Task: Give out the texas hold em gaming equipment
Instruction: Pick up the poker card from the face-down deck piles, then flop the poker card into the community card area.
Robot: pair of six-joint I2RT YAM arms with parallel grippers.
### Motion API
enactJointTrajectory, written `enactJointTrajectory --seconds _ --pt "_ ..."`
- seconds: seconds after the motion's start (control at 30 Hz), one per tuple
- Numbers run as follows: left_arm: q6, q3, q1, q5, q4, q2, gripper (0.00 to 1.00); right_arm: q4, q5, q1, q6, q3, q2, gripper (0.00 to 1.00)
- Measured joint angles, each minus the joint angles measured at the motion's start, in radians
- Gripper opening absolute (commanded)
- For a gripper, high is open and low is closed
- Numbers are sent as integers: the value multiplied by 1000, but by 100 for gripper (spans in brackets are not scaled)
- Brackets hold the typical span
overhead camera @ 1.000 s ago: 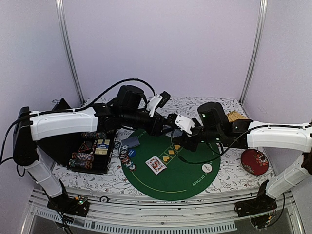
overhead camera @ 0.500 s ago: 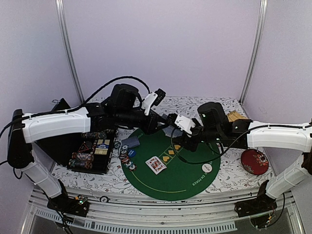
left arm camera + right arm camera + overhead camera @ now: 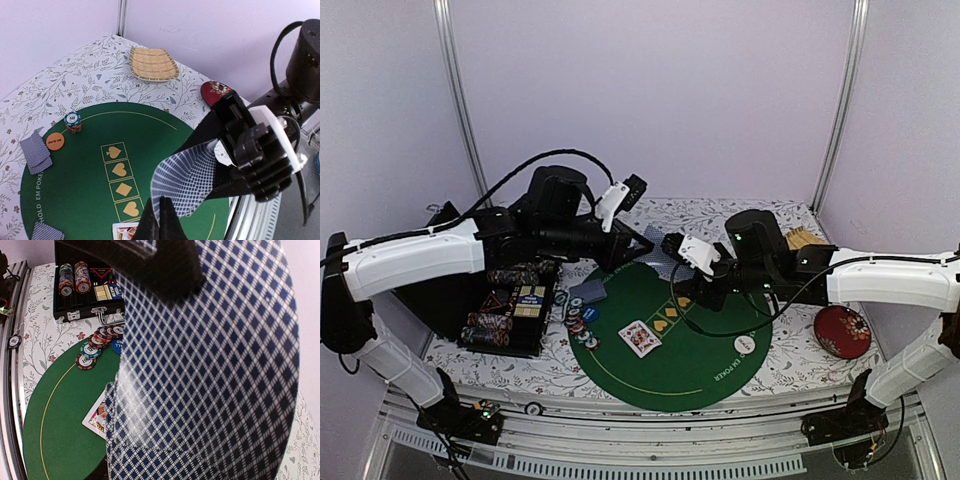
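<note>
Playing card (image 3: 180, 185), bowed, above far edge of mat (image 3: 700, 375)

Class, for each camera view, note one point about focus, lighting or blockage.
Right wrist: the playing card, very close, blocks most of the frame. Left wrist: the same card, bent, reads crisp. Top external: even light, no glare on the green mat.

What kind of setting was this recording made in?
Probably a lab test booth dressed as a poker table: plain lilac walls with metal posts, a round green felt mat on a floral tablecloth, and a black chip case.
</note>
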Motion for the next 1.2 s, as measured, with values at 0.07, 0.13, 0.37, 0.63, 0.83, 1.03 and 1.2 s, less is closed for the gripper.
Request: enactJointTrajectory --seconds 0.07,0.13,0.37,0.63,0.83,1.03,1.2 --pt "2 -6 0 -2 -8 -16 0 0 0 0 0 0 0 44" --pt "2 -13 2 2 -11 -31 0 0 0 -1 0 0 0 44" --pt "-1 -35 46 28 -25 -112 0 2 -1 -31 2 -13 -2 44" --pt "-3 49 64 -336 -183 -61 0 -4 10 -68 18 -39 -33 44" --pt "-26 134 53 -590 -317 231 0 -29 34 -74 27 -52 -93 44" --pt "-12 345 -27 -777 -418 527 0 -61 53 -75 41 -74 -155 44" --pt "6 423 -101 -810 -454 657 0 -91 68 -76 49 -78 -183 44"
